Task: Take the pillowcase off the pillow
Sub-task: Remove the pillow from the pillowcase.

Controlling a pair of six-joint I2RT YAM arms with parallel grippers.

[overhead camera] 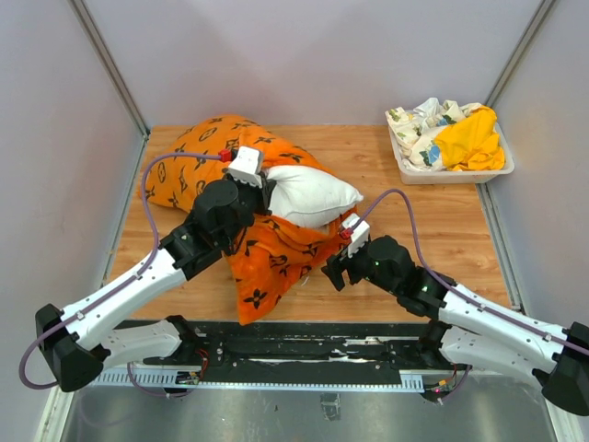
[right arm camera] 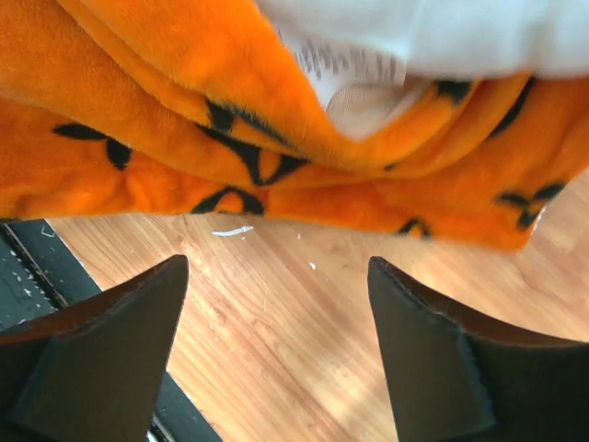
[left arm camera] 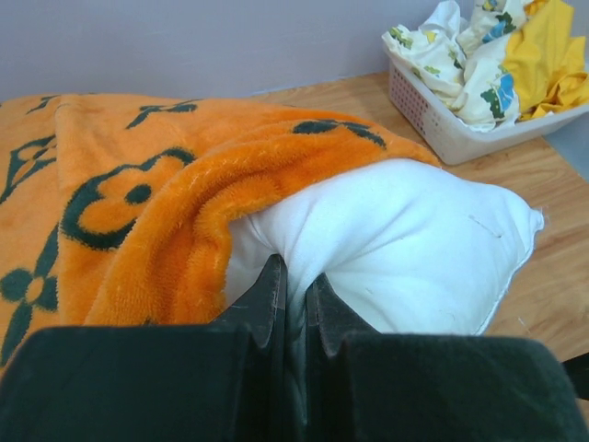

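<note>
On the bench (overhead camera: 433,249) the pillowcase (overhead camera: 271,262) sprawls from the centre out toward 10 o'clock. We judge it light, limp and plush. It will bunch and drag on the wood rather than slide, and any grip on it needs a good fold of cloth. Its open mouth faces 3 o'clock, and the loose edge that sags toward 6 o'clock looks like the best place to take hold.

The pillow (overhead camera: 317,195) sticks out of that mouth toward 3 o'clock, with about half of it bare. It is puffy and light, and it yields under any squeeze, so we expect a pinch to catch only its skin. That is enough to anchor it but not to lift it cleanly.

A bin (overhead camera: 460,175) of cloths sits at 1 o'clock, well apart.

The left gripper (left arm camera: 296,276) is nearly closed, pinching a pleat of the pillow just beside the orange rim. The right gripper (right arm camera: 276,304) hangs over bare wood at 5 o'clock with its jaws wide and nothing in them, near the case's lower edge but not touching it.
</note>
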